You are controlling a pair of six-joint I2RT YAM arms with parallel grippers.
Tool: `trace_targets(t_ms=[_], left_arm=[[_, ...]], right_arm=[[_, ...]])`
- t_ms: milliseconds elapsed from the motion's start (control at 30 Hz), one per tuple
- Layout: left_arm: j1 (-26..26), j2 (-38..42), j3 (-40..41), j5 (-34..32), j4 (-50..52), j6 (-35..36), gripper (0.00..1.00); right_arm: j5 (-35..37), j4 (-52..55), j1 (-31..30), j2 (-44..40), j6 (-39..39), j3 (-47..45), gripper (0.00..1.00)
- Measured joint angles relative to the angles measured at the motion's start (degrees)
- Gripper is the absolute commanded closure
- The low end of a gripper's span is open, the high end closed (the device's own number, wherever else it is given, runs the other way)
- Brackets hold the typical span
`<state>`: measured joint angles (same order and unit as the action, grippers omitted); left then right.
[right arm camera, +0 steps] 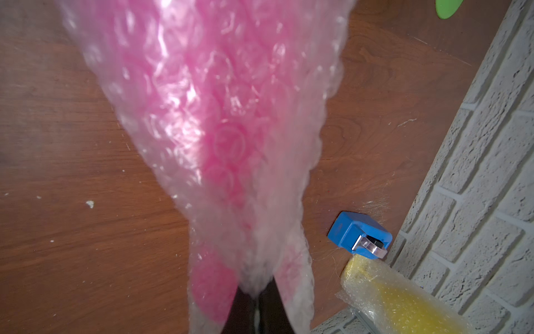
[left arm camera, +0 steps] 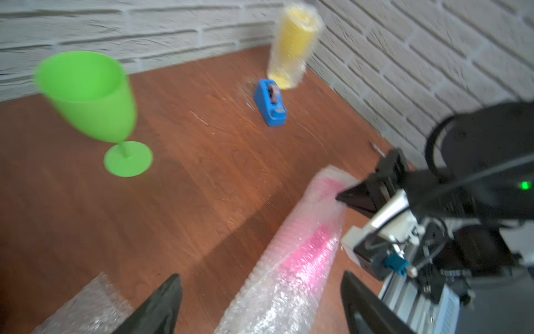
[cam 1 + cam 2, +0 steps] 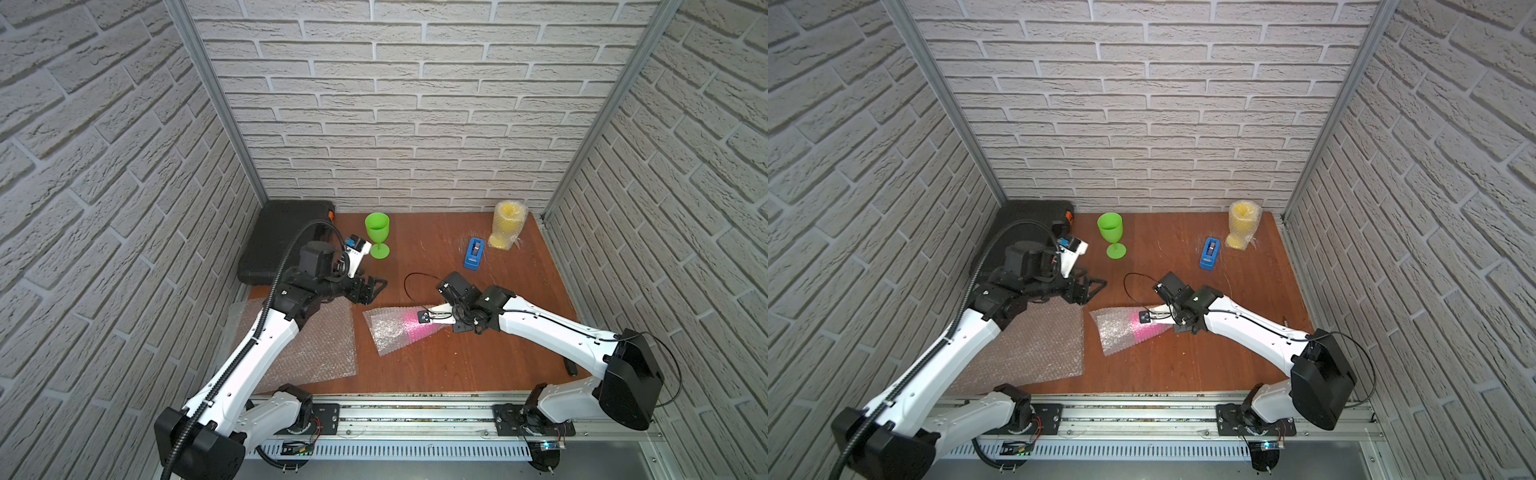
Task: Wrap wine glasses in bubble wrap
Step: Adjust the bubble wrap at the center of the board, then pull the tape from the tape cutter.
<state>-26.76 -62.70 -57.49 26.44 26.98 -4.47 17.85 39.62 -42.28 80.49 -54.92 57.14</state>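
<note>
A pink wine glass rolled in bubble wrap (image 3: 409, 328) (image 3: 1142, 328) (image 1: 219, 115) is held up on its side over mid-table. My right gripper (image 1: 254, 303) (image 2: 346, 196) is shut on the narrow end of that wrap, pinching the plastic between its black fingers. My left gripper (image 3: 380, 286) (image 3: 1098, 286) (image 2: 260, 289) hangs open just behind the roll's wide end, touching nothing. The green wine glass (image 3: 377, 232) (image 3: 1111, 232) (image 2: 89, 95) stands bare and upright at the back. At the back right the yellow wine glass (image 3: 507, 226) (image 3: 1241, 226) (image 2: 293, 43) stands wrapped in bubble wrap.
A flat bubble wrap sheet (image 3: 316, 349) (image 3: 1034, 349) lies front left, partly under my left arm. A blue tape dispenser (image 3: 474, 252) (image 3: 1209, 252) (image 2: 271, 104) sits next to the yellow bundle. A black case (image 3: 282, 237) fills the back left corner. Brick walls close three sides.
</note>
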Motion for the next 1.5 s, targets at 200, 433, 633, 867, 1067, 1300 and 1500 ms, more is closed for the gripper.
trace_targets(t_ms=[200,433,633,867,1067,1300,1500], left_arm=[[-7.02,-8.07,5.88,0.42,-1.73,11.28,0.19],[-7.69,-11.63,12.57,2.86,-11.67,13.35,0.18],[-8.94,-13.16,17.59,4.90,-22.29,13.73,0.20],[-12.22,-17.20,17.86,4.55,-28.65,15.47,0.42],[-13.51,-18.27,17.86,3.76,-29.46,17.16,0.70],[-13.55,-18.25,17.81,3.21,-30.10,18.62,0.92],[-13.53,-18.62,17.59,3.28,-29.99,19.47,0.95]], right_arm=[[-0.90,-5.51,0.00,-2.62,0.00,-5.81,0.97],[-2.71,-8.87,0.00,-3.67,0.04,-6.51,0.97],[-4.26,-9.42,0.00,-3.69,0.11,-6.64,0.97],[-5.51,-9.42,0.02,-3.69,0.26,-6.64,0.97],[-5.88,-9.38,0.02,-3.69,0.28,-6.64,0.97],[-6.21,-9.14,0.07,-3.69,0.28,-6.64,0.97],[-6.71,-8.87,0.15,-3.82,0.52,-6.64,0.79]])
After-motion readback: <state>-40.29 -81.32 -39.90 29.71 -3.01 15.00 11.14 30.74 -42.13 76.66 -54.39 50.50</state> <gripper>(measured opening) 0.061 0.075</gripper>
